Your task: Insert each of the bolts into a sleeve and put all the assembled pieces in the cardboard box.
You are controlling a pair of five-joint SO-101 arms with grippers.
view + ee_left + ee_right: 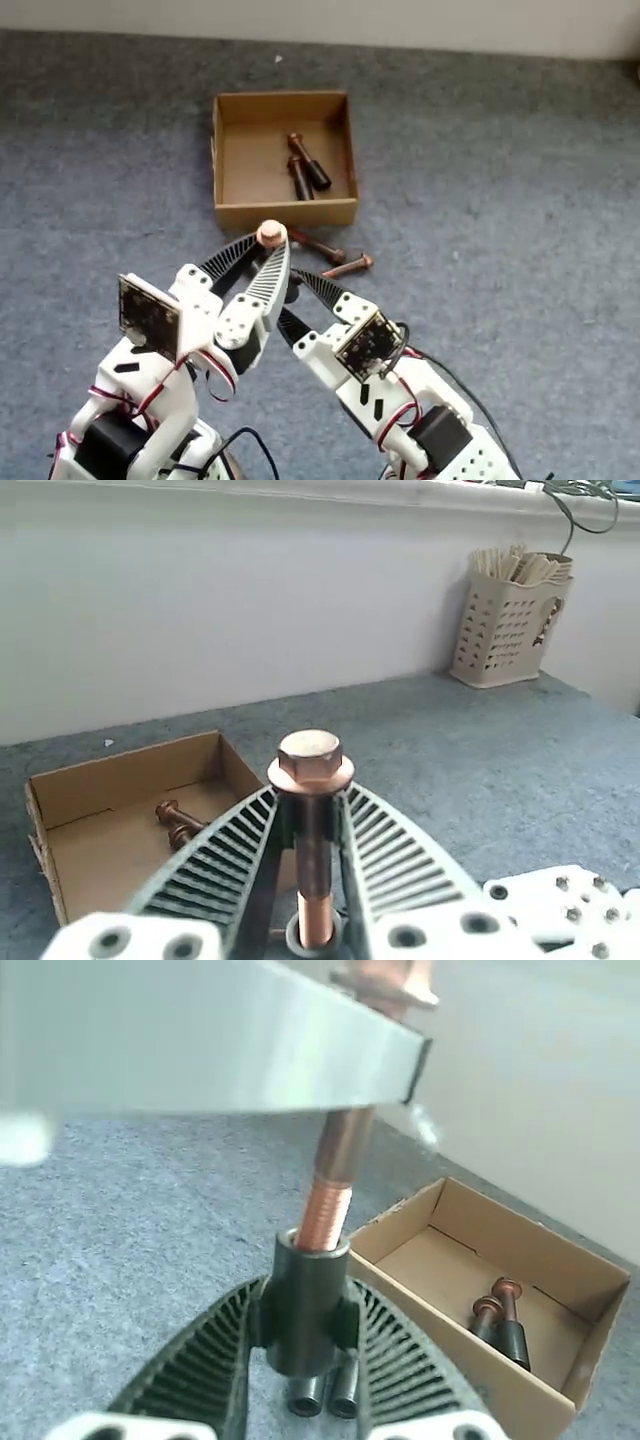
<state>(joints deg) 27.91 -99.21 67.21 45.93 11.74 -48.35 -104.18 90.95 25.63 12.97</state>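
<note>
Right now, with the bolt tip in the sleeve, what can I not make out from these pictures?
How deep the bolt sits: right wrist view, the sleeve wall hides its tip.
The sleeve: high view, the left pincer covers most.
Number of spare sleeves: right wrist view, the held sleeve hides most of them.
The bolt head: right wrist view, cut by the top edge.

We see a copper bolt (pixel 312 830) upright; its tip sits in a black sleeve (pixel 305 1310). Two assemblies (pixel 301 176) lie in the box (pixel 285 212).

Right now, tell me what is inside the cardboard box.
Two bolts lie in the cardboard box, side by side, each pushed into a dark sleeve. The sleeves cover their threaded ends.
</note>
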